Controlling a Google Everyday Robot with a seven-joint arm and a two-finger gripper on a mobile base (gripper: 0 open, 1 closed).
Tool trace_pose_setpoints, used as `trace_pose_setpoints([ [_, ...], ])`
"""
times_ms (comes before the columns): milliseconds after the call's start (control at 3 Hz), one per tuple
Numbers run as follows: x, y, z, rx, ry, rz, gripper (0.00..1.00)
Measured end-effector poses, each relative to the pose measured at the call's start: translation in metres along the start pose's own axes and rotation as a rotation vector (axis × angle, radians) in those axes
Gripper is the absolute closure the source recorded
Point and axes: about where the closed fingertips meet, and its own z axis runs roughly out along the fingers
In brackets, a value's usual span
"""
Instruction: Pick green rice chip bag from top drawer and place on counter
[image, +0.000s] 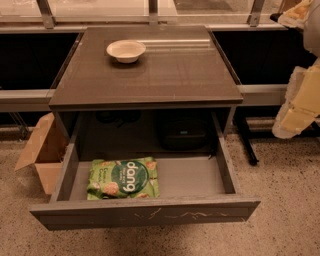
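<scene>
The green rice chip bag (123, 178) lies flat in the left half of the open top drawer (150, 214), with its "dang" lettering facing up. The drawer is pulled out toward me below the counter (150, 75). My gripper (299, 105) shows as a pale yellowish shape at the right edge of the view. It hangs to the right of the table well above counter height, well away from the bag, with nothing seen in it.
A white bowl (126, 50) stands on the back of the counter, left of centre. A tan cardboard box (42, 152) sits on the floor left of the drawer. A black object (184, 134) rests in the recess behind the drawer. A table leg (247, 142) stands at the right.
</scene>
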Motion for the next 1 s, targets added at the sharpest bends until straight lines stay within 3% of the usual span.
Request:
trace_pose_setpoints([
  [333,-0.001,0.0,-0.001,0.002,-0.001,-0.001,0.0],
  [1000,-0.014,0.003,0.033,-0.089,-0.096,-0.018,0.0],
])
